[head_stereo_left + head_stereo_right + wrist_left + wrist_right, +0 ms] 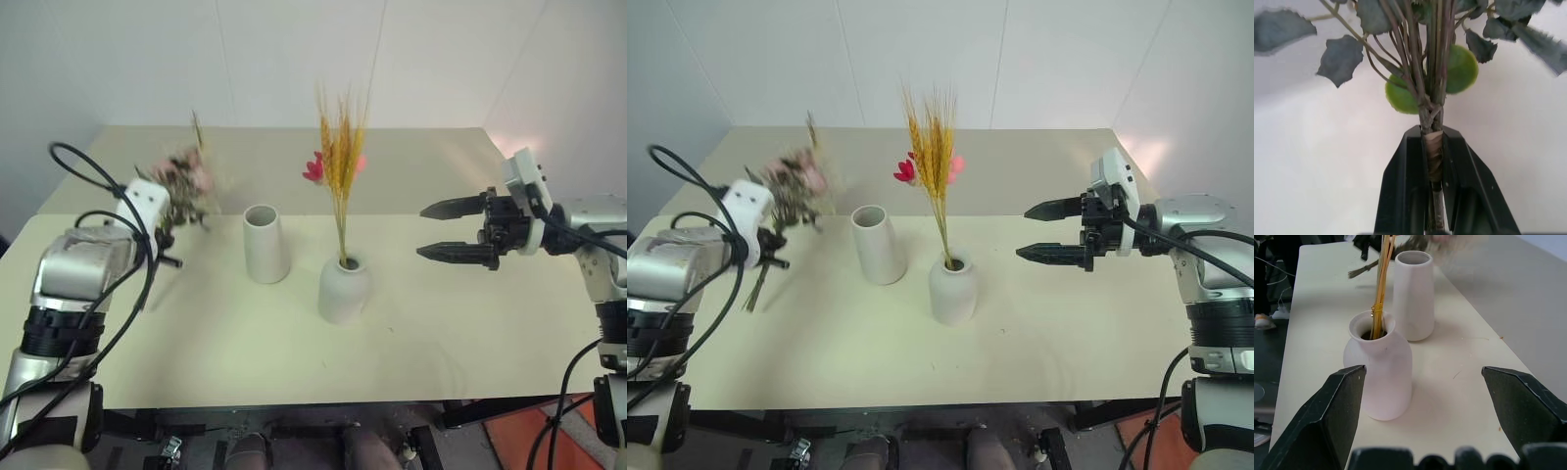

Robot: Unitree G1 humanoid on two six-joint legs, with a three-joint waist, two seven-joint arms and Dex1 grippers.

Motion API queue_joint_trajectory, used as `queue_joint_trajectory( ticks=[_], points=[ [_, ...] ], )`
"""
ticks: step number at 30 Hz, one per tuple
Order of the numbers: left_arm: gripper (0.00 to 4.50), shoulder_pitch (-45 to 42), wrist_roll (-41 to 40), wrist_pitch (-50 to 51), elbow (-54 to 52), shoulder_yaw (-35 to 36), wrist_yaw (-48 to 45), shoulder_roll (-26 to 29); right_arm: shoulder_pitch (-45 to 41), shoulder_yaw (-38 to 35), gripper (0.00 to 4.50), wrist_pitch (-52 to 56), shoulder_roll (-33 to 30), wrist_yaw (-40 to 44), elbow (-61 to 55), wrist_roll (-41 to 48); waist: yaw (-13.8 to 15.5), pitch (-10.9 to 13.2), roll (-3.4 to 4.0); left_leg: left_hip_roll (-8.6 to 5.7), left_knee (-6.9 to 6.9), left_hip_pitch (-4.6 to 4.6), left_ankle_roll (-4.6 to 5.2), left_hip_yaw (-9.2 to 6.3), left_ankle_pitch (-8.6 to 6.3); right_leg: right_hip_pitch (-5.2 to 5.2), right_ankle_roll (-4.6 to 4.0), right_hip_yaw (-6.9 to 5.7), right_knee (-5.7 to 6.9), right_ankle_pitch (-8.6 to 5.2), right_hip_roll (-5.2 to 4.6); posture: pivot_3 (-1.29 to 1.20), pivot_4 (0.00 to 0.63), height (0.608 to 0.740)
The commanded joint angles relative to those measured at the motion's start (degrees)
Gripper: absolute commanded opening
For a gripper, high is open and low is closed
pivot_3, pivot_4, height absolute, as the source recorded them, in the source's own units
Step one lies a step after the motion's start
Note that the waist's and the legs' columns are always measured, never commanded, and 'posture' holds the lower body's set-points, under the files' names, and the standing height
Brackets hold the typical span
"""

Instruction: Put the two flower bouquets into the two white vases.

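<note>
Pinching rose bouquet [186,181]: left tool [1434,147] | right tool [460,230] spread | tall vase [265,243] unobstructed

Pale worktop in a plain white-walled corner

A cream, matte worktop [470,323] stretches back to white panelled walls [294,59] with thin vertical seams; the wall on the left [666,88] looks greyer and shaded. A soft pinkish patch of light [1146,152] falls at the far right corner. Below the near edge lies dark flooring [323,441] with an orange-red area [514,441] at right.
</note>
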Motion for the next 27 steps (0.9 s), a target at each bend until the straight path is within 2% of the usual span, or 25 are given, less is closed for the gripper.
queue_joint_trajectory(
  ticks=[1, 8, 14, 22, 27],
  points=[
    [0.13, -3.16, -1.62, -11.27, -3.40, 5.61, -0.10, -1.66, -1.96, -1.19, 4.50, -1.26, -0.09, -0.36, 2.28, -1.45, 0.06, 0.00, 0.00, -0.01, 0.00, 0.00, 0.00, 0.01, 0.00, 0.00, 0.00, 0.00, 0.01, 0.00, -0.02, 0.00, 0.150, 0.740],
    [0.13, -14.33, -7.65, -17.66, -0.06, 8.84, -1.48, -7.30, -3.69, -1.91, 4.50, -1.31, 0.88, -0.44, 3.89, -2.04, 0.16, 0.00, 0.00, -0.03, 0.07, -0.04, -0.01, 0.00, 0.01, 0.01, 0.07, -0.01, 0.00, 0.04, -0.02, 0.00, 0.150, 0.740],
    [0.13, -20.95, -15.44, -18.10, 1.66, 9.59, -6.06, -11.76, -2.94, -2.78, 4.50, -1.23, 1.72, -2.23, 2.39, -1.64, 0.09, 0.00, 0.00, -0.04, 0.07, -0.06, -0.01, 0.00, 0.01, 0.01, 0.09, -0.01, 0.02, 0.04, -0.02, 0.00, 0.150, 0.740],
    [0.13, -20.37, -22.20, -16.05, 2.10, 7.89, -11.30, -13.81, 0.41, -5.05, 4.50, -0.15, 1.46, -4.77, -1.74, -0.50, -0.40, 0.00, 0.00, -0.03, 0.08, -0.03, -0.01, -0.01, 0.01, 0.01, 0.10, 0.00, 0.04, 0.05, -0.01, 0.00, 0.150, 0.740],
    [0.13, -17.54, -22.06, -18.76, 1.85, 6.03, -12.97, -15.25, 2.71, -6.43, 4.50, 0.61, 0.83, -6.06, -4.22, 0.38, -0.37, 0.00, 0.00, -0.03, 0.08, -0.03, -0.01, -0.01, 0.01, 0.01, 0.11, 0.01, 0.05, 0.05, -0.01, 0.00, 0.150, 0.740]
  ],
)
